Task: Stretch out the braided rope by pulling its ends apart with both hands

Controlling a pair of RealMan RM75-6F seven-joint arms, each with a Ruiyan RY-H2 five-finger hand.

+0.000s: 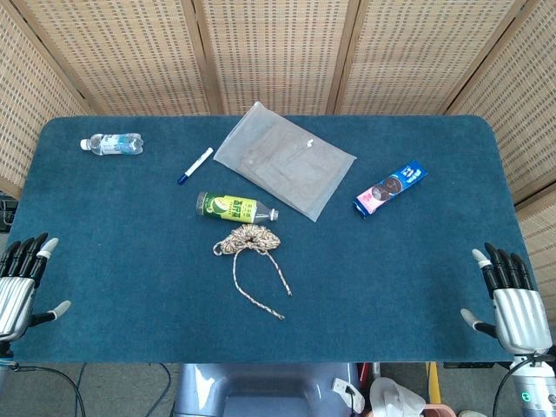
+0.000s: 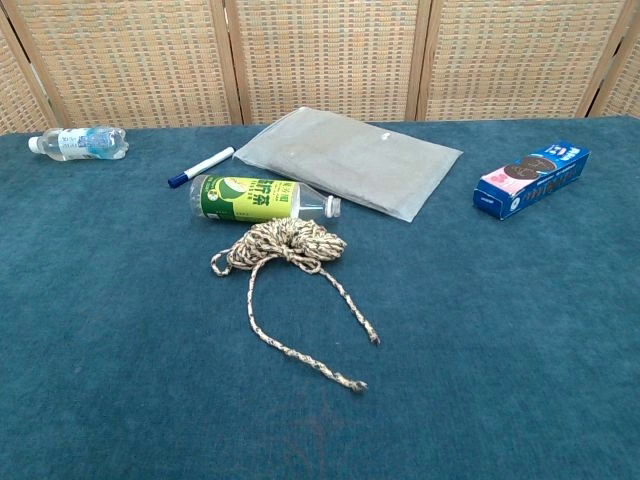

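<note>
Lying bunched mid-table, the braided rope (image 1: 248, 244) sits well apart from the empty, spread-fingered left hand (image 1: 21, 278) and right hand (image 1: 511, 297).

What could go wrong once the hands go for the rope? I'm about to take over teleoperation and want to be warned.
1. The braided rope is bunched in a coil with two loose ends close together, so pulling may tighten a tangle.
2. The green bottle lies right behind the coil and could get knocked and roll.
3. The left hand and right hand are open at the table's edges, so both need a long reach.
</note>
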